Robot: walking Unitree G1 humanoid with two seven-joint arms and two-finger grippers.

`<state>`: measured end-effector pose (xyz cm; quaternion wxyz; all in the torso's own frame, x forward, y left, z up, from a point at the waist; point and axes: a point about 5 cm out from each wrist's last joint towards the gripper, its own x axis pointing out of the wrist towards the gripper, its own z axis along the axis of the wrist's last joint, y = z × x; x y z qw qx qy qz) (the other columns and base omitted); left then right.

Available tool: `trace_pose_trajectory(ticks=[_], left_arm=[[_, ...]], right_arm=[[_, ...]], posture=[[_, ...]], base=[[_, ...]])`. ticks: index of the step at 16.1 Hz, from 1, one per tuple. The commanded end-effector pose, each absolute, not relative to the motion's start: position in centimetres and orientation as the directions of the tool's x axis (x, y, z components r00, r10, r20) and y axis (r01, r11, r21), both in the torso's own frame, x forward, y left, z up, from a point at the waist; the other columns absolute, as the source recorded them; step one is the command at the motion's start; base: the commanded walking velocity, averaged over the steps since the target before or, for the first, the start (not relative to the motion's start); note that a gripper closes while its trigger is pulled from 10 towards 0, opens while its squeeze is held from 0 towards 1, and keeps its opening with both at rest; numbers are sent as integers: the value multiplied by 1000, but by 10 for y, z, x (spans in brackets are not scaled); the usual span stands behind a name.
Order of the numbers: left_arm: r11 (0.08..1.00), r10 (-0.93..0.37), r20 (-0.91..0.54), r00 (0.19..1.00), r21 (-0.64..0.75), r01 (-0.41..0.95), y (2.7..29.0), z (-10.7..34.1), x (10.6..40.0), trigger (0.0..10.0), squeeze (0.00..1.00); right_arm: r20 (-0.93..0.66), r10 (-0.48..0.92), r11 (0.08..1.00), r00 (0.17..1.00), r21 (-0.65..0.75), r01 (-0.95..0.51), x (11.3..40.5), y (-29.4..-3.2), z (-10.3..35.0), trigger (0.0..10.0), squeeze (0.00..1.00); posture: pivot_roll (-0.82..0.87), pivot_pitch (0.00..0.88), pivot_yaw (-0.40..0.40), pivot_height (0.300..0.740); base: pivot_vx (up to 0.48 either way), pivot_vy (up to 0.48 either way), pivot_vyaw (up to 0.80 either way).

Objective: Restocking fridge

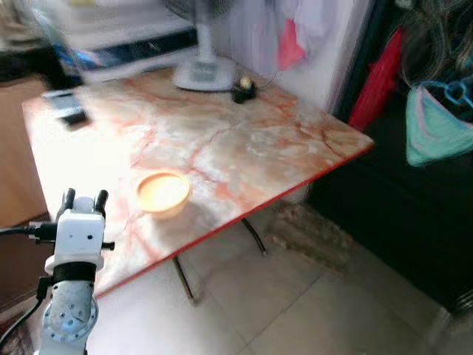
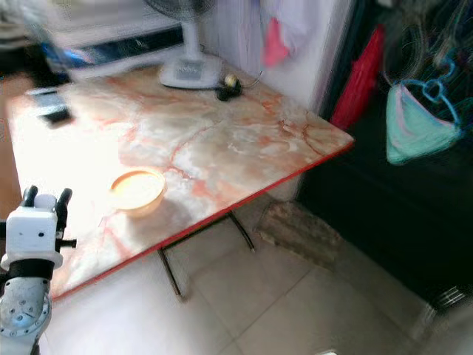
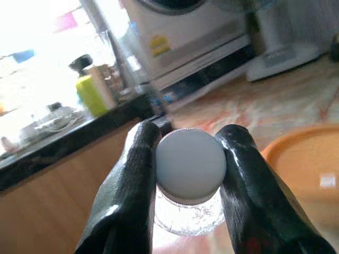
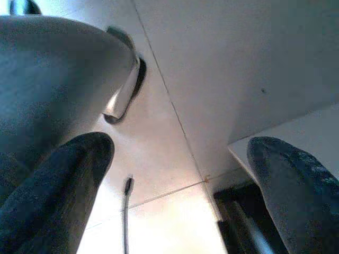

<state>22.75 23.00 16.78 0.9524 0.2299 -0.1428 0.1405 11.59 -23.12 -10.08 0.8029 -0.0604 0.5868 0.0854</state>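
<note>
Left gripper (image 3: 185, 174) at 7 o'clock in the head views, over the near edge of the marble tabletop (image 1: 244, 140). Jaws closed on a clear bottle (image 3: 186, 211) with a grey cap (image 3: 190, 161), one finger each side of the cap. Orange bowl (image 1: 163, 192) on the tabletop just beside the gripper, at its 2 o'clock. Fan base (image 1: 205, 74) at the tabletop's far edge, 12 o'clock. Right gripper (image 4: 185, 174) hangs over tiled floor (image 4: 212, 69), jaws spread wide, holding nothing.
</note>
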Motion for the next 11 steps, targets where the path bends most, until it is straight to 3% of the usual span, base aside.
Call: trace_pose_trajectory(ticks=[1, 11], left_arm=[[856, 173, 351, 920, 409, -317, 228, 173, 228, 10000, 0], [867, 119, 358, 926, 418, -273, 223, 181, 234, 10000, 0]], right_arm=[[-951, 65, 981, 302, 5, -193, 115, -231, -101, 10000, 0], [-950, 47, 989, 308, 1, -147, 113, -231, -102, 10000, 0]], posture=[[55, 68, -22, 740], [54, 69, -15, 740]], base=[[-289, 0, 0], [-249, 0, 0]])
